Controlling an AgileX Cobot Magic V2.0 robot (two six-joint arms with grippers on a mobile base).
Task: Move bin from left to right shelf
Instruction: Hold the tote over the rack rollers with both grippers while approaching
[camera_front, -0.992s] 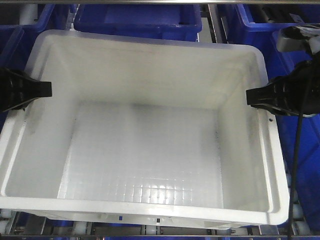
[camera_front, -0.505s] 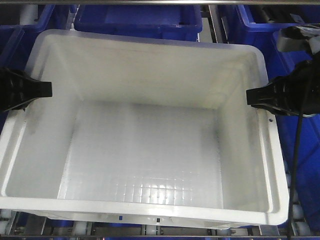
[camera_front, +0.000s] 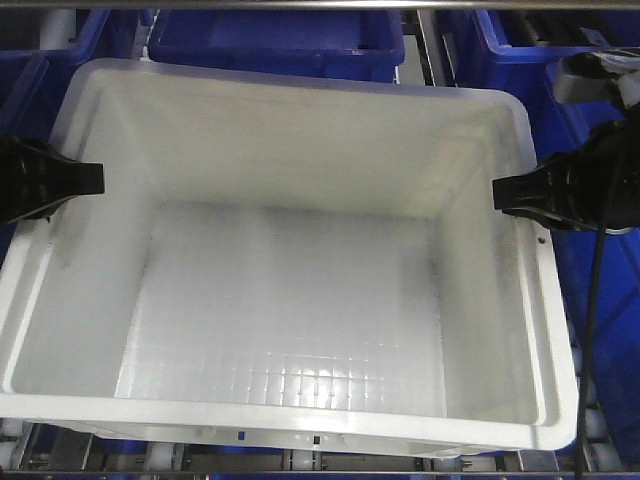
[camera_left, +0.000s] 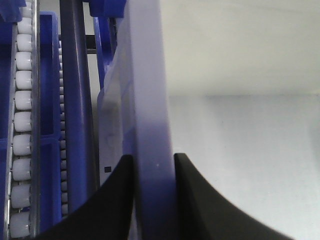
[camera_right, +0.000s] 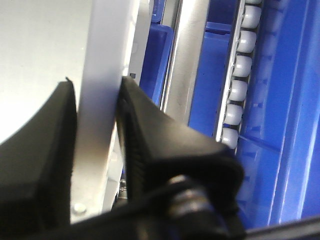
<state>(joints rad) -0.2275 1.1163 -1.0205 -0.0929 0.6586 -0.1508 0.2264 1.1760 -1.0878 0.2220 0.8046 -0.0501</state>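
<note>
— Both grippers first: what have you got hold of?

— Your left gripper (camera_left: 154, 172) has its two black fingers (camera_left: 117, 200) closed onto the left rim of the bin (camera_front: 290, 300), one finger outside the wall and one inside, both pressed to the plastic. Your right gripper (camera_right: 97, 107) does the same on the right rim; its fingers (camera_right: 150, 130) pinch the white edge between them.

— And where does the bin sit?

— You see the white bin fill nearly the whole front view, open side up, its grid-textured floor bare. Your two black grippers meet it at opposite side rims, roughly level with each other in the far half. Its near edge lies over a grey metal bar and small white wheels at the bottom of the view.

— What is around it?

— You have dark blue totes (camera_front: 275, 35) just behind the far rim and along both sides. A grey rail (camera_right: 180, 65) runs just beside the right wall, with a lane of white rollers (camera_right: 240, 65) past it. On the left wrist view another row of white rollers (camera_left: 22, 125) runs beyond a dark upright bar (camera_left: 77, 110). A black cable (camera_front: 592, 300) hangs down from your right gripper, just outside the bin's right rim.
</note>
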